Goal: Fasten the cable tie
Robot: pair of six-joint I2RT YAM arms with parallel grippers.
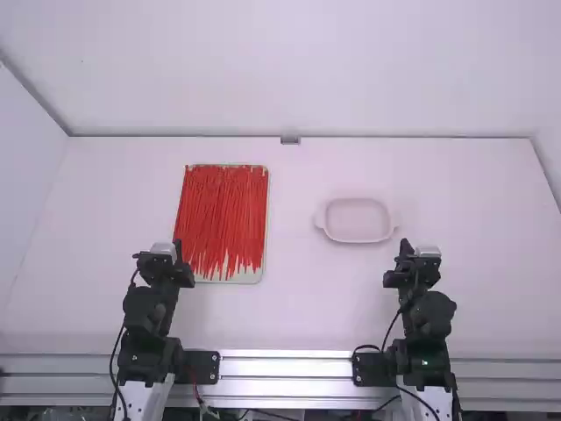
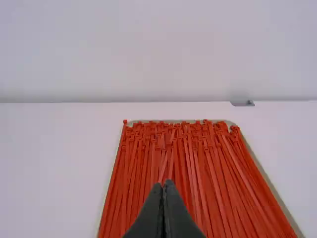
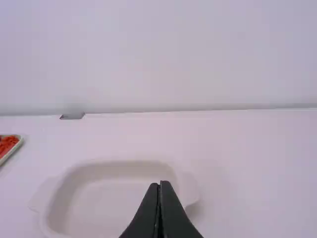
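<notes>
A dense pile of red cable ties (image 1: 222, 220) lies lengthwise on a flat tray (image 1: 259, 277) left of the table's middle, and the ties (image 2: 198, 168) spread out ahead of my left gripper (image 2: 164, 186). That left gripper (image 1: 178, 254) is shut and empty, held well above the table by the tray's near left corner. My right gripper (image 1: 405, 250) is shut too, with nothing in it, hovering near the front right of a white dish. The right gripper (image 3: 160, 186) points over the dish (image 3: 111, 191) near rim.
An empty white dish (image 1: 355, 220) with small handles stands right of the tray. A small grey bracket (image 1: 290, 139) sits at the table's far edge. White walls close in the table at the back and left.
</notes>
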